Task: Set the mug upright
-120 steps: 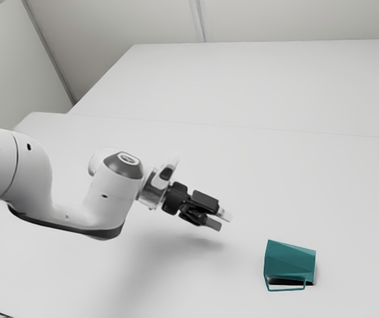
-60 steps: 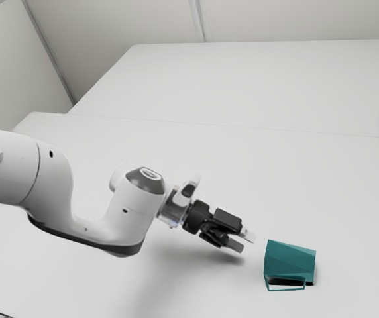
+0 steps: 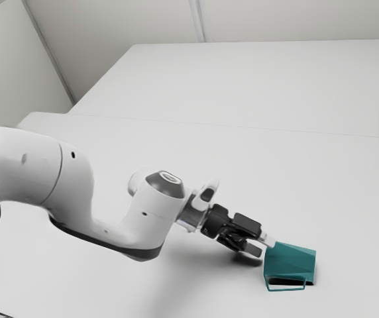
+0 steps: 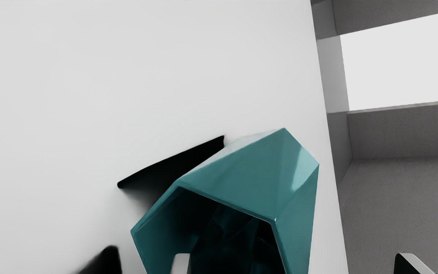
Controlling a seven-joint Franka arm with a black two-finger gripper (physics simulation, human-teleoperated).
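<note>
The pincer [image 3: 262,246] has been brought much closer to the mug [image 3: 292,262] than before, but the mug has not been moved. It is laid on its side on the bench [image 3: 348,199], with its open end turned to the pincer. The pincer is held wide. One finger [image 4: 181,264] is seen in front of the mug's dark mouth; whether the mug is touched cannot be told. The inside is too dark to be seen well. Part of the mug is cut off in the wrist view.
</note>
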